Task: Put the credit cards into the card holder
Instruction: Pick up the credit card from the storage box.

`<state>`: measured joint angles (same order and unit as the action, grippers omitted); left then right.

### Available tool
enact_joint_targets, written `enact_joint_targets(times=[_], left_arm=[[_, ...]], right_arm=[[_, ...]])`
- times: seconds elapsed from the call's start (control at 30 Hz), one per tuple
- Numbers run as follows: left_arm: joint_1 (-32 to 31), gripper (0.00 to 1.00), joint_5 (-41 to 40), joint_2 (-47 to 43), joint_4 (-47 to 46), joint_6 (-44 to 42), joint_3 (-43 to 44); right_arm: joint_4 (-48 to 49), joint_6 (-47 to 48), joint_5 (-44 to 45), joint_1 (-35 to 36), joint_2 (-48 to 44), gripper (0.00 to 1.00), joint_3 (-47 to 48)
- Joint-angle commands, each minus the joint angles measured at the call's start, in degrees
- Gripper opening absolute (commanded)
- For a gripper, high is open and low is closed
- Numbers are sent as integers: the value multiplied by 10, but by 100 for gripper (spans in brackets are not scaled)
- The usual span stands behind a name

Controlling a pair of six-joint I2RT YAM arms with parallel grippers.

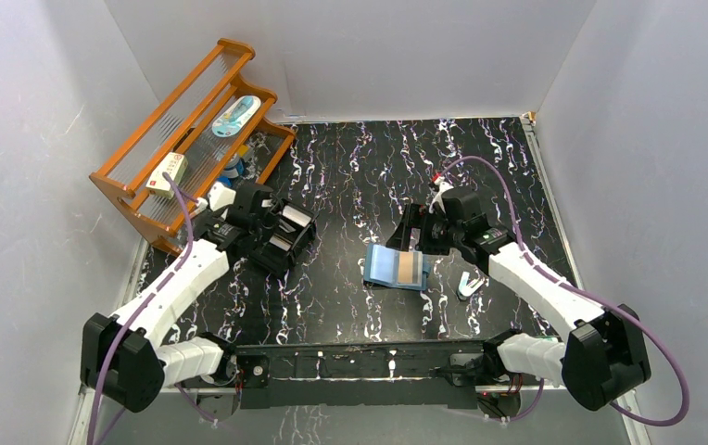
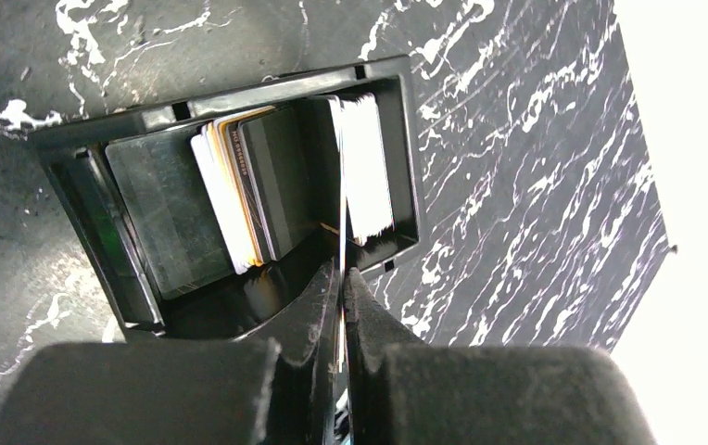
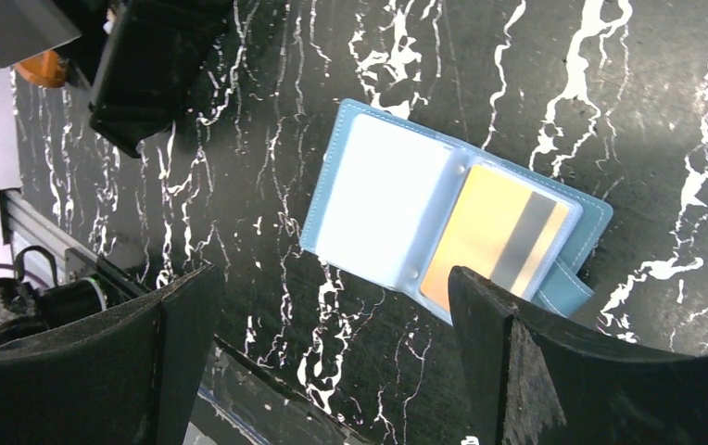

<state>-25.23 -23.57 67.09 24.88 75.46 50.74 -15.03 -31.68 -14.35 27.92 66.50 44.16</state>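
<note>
A black open-topped box [image 2: 128, 232] holds several credit cards [image 2: 239, 195] standing on edge. My left gripper [image 2: 344, 273] is above the box [image 1: 285, 236] and is shut on one white card [image 2: 365, 167], seen edge-on between the fingers. The teal card holder [image 3: 378, 195] lies open on the table, and an orange-tan card [image 3: 494, 236] with a grey stripe sits in its right pocket. My right gripper [image 3: 332, 306] hovers open well above the holder's far edge, with nothing between its fingers. From above, the card holder [image 1: 389, 266] lies just in front of the right gripper [image 1: 417, 236].
A wooden rack [image 1: 137, 199] stands at the back left and carries a white-and-red box [image 1: 167, 173] and a blue-white packet [image 1: 236, 116]. A small white object [image 1: 468, 283] lies right of the card holder. A black rail [image 1: 360, 357] runs along the near edge.
</note>
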Motion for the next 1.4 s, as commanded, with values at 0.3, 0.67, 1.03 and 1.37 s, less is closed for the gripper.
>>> enact_joint_targets(times=[0.3,0.67,1.03,1.37], left_arm=[[-2,0,299,-6,-74,-294,46],[-71,0,461,75,-130,-335,71],[-114,0,544,116,-188,-345,70],[-114,0,623,42,-311,-280,-12]], right_arm=[[-5,-5,48,3,-21,94,-41],[8,-23,76,2,-19,80,-76],[160,-76,-105,2,-56,73,-97],[532,-344,-190,3,-100,47,-224]])
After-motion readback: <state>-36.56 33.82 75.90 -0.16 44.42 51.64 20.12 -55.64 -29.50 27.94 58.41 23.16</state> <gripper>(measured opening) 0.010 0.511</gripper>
